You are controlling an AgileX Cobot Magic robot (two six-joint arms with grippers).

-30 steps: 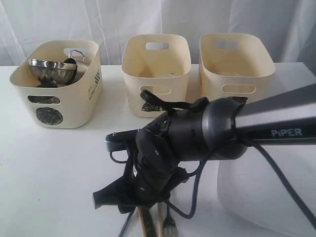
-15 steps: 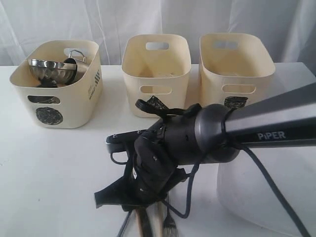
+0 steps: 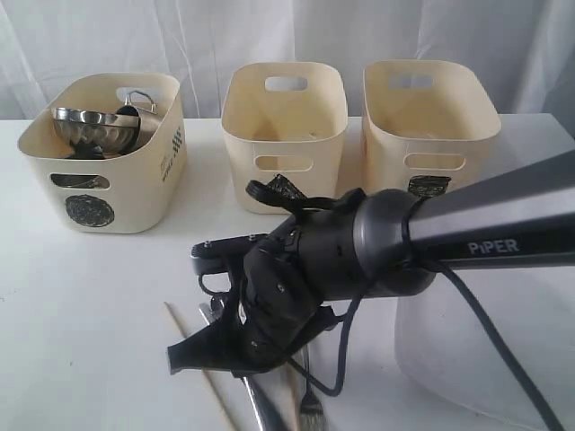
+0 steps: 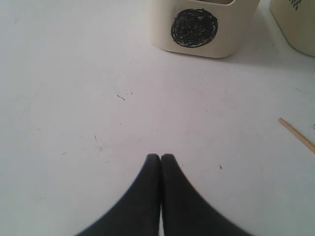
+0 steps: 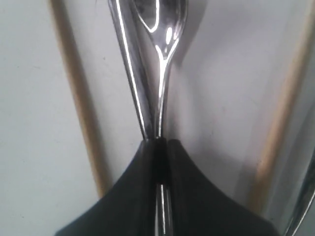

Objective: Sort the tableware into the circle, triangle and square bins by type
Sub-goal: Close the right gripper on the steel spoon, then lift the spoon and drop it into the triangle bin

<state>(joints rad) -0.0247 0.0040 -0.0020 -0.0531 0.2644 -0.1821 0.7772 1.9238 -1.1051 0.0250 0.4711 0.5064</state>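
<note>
Judging by how things lie, the sorting is begun but mostly ahead. The circle bin (image 3: 135, 193) holds the steel bowl (image 3: 90, 126) and the mug (image 3: 142, 115), so the round vessels look settled; no small white bowl can be made out. The middle bin (image 3: 283, 126) and the right-hand bin (image 3: 431, 117) show nothing inside from this angle, and the arm half hides their front marks. The cutlery step is now in hand. The right gripper (image 5: 158, 143) reaches down over the cutlery at the near edge of the table (image 4: 74, 98), and its jaws are pinched together on the handle of what looks like the steel spoon (image 5: 165, 44). The spoon lies flat, not yet lifted, between the two wooden chopsticks (image 5: 78, 98). The fork (image 3: 311, 409) lies just beside them; a knife is there too, though the arm covers much of the pile. The large white plate (image 3: 467, 359) waits near the right arm, untouched. The left gripper (image 4: 160, 158) hangs over bare table with jaws pressed together, holding nothing.
</note>
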